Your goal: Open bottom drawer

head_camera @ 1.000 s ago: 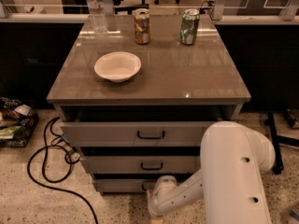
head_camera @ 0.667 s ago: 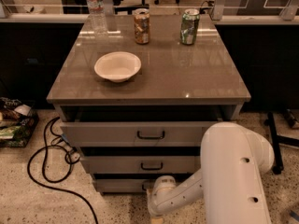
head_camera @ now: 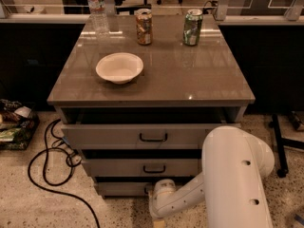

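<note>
One gripper (head_camera: pixel 159 221) is seen at six o'clock, low before the bottom drawer (head_camera: pixel 121 189); its opening cannot be told.

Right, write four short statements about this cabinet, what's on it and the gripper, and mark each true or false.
1. A bowl sits on the cabinet top. True.
2. Three cans stand at the back of the top. False: there are a brown can, a green can and a bottle.
3. The gripper is low down, in front of the bottom drawer. True.
4. A cable lies on the floor at the picture's right. False: the cable lies at the picture's left, beside the cabinet.
</note>
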Tool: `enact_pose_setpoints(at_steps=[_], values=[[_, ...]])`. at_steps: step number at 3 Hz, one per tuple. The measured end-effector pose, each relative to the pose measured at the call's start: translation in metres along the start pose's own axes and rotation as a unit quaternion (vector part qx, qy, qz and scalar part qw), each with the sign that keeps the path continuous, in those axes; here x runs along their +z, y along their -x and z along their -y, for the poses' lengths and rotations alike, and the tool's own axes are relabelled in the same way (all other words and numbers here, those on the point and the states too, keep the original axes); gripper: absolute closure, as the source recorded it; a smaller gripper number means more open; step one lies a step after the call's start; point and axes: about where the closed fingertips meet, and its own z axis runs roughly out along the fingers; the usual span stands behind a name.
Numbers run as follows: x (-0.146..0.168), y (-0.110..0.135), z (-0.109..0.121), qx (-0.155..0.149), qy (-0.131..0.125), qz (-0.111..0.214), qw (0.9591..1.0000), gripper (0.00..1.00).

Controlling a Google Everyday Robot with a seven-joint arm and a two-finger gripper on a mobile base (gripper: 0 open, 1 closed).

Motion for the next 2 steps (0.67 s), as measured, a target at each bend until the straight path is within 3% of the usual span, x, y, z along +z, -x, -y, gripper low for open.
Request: enact_pose_setpoints(at_steps=[2], values=[[0.0194, -0.0106, -0.0020, -0.016, 0.013, -0.019, 0.9996, 0.00]])
